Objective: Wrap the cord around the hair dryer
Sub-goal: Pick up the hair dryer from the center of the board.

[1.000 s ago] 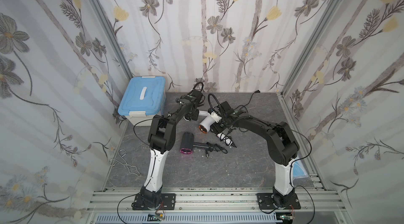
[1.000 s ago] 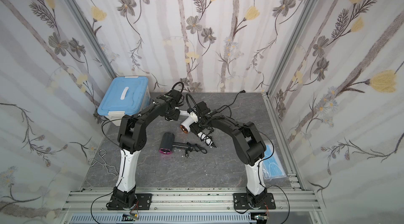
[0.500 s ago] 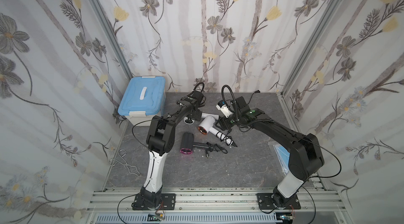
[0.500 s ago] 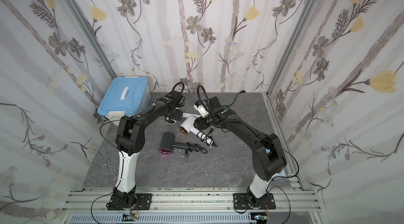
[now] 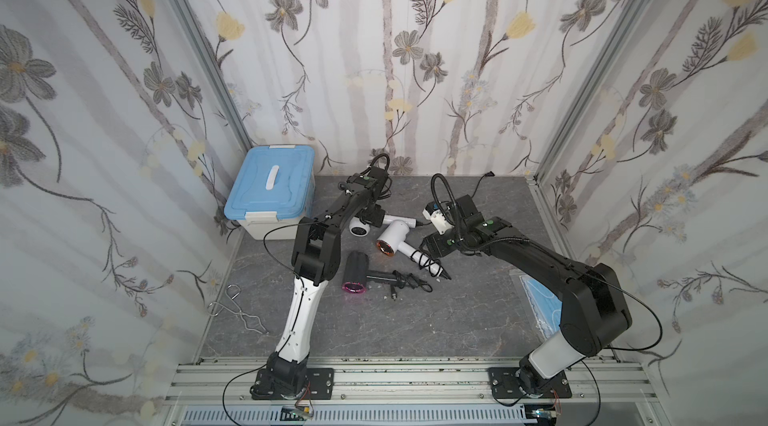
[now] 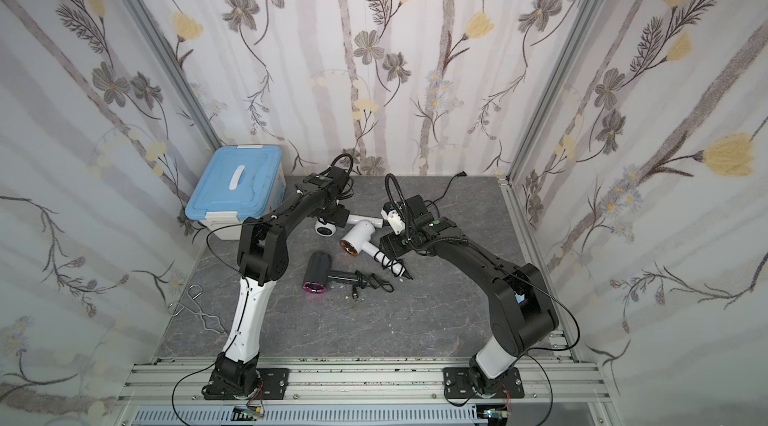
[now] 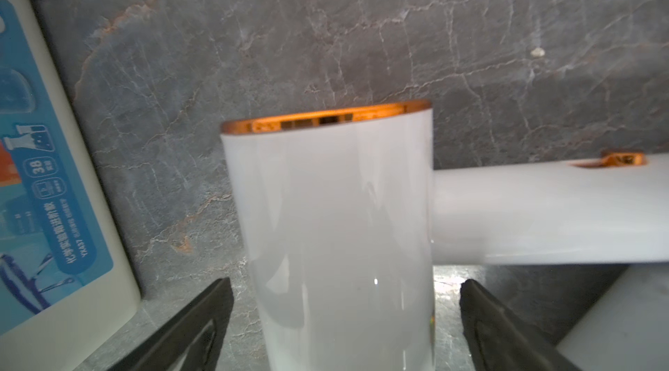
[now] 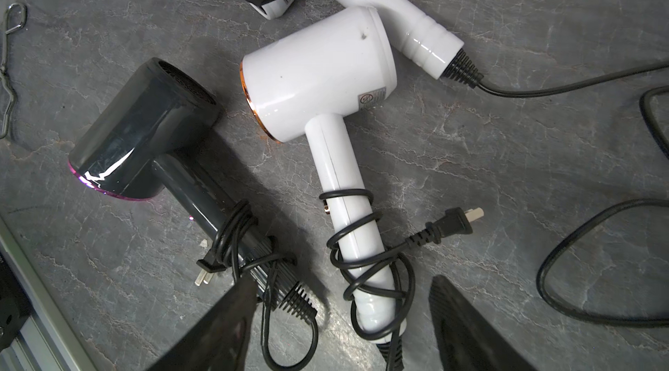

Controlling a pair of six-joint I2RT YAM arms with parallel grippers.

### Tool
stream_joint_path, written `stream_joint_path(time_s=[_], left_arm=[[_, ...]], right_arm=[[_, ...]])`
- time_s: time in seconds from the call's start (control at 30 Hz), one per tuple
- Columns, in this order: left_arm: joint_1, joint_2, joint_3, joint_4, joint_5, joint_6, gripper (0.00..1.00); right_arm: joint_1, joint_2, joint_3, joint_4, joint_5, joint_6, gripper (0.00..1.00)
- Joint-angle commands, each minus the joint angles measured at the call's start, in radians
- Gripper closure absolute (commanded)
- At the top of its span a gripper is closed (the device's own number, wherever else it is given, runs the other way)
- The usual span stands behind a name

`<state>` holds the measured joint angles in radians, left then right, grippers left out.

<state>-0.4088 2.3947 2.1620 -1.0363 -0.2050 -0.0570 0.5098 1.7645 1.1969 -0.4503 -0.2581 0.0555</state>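
Note:
Three hair dryers lie on the grey table. The far white hair dryer (image 5: 359, 229) (image 6: 326, 229) has its barrel (image 7: 336, 206) between the fingers of my left gripper (image 7: 345, 284) (image 5: 370, 216), which is open with a gap on each side. Its black cord (image 8: 543, 92) trails loose from the handle end toward the back right. My right gripper (image 8: 344, 315) (image 5: 430, 244) hangs open over the handle end of the middle white dryer (image 8: 318, 75) (image 5: 392, 234), whose cord (image 8: 362, 242) is coiled round its handle. The black dryer (image 8: 144, 126) (image 5: 355, 276) also has its cord wound on its handle.
A blue-lidded box (image 5: 270, 195) stands at the back left, close to my left arm. Wire tongs (image 5: 237, 307) lie at the front left. A blue packet (image 5: 540, 303) lies at the right edge. Loose cord loops (image 8: 579, 278) lie right of the dryers.
My left gripper's jaws have opened around the far white dryer's barrel. My right arm has drawn back to the right, with its gripper still over the middle white dryer.

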Motion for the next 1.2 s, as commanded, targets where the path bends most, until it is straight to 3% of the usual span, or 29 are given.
stream_joint_path(time_s=[0.0, 0.1, 0.33, 0.63, 0.77, 0.87, 1.0, 1.17], left_arm=[[0.021, 0.03, 0.02, -0.04, 0.048, -0.018, 0.0], [0.027, 0.061, 0.019, -0.033, 0.045, -0.013, 0.02], [0.037, 0.11, 0.032, -0.01, 0.074, -0.041, 0.24], [0.049, 0.115, 0.041, -0.006, 0.057, -0.067, 0.63], [0.051, 0.067, 0.049, -0.001, 0.031, -0.081, 0.87], [0.051, 0.023, 0.057, 0.011, 0.013, -0.083, 1.0], [0.05, -0.034, 0.059, 0.024, 0.001, -0.082, 1.0], [0.039, -0.085, 0.066, 0.025, -0.001, -0.075, 1.0]], right_arm=[[-0.006, -0.015, -0.006, 0.033, 0.024, 0.014, 0.23], [-0.017, -0.027, -0.019, 0.039, 0.039, 0.03, 0.23], [-0.042, -0.06, -0.023, 0.037, 0.067, 0.037, 0.23], [-0.092, -0.113, -0.048, 0.036, 0.101, 0.051, 0.22], [-0.166, -0.143, -0.048, 0.063, 0.123, 0.099, 0.14], [-0.231, -0.159, -0.06, 0.141, 0.105, 0.146, 0.17], [-0.301, -0.092, -0.006, 0.157, 0.177, 0.215, 0.29], [-0.334, 0.079, 0.144, 0.087, 0.25, 0.179, 0.33]])
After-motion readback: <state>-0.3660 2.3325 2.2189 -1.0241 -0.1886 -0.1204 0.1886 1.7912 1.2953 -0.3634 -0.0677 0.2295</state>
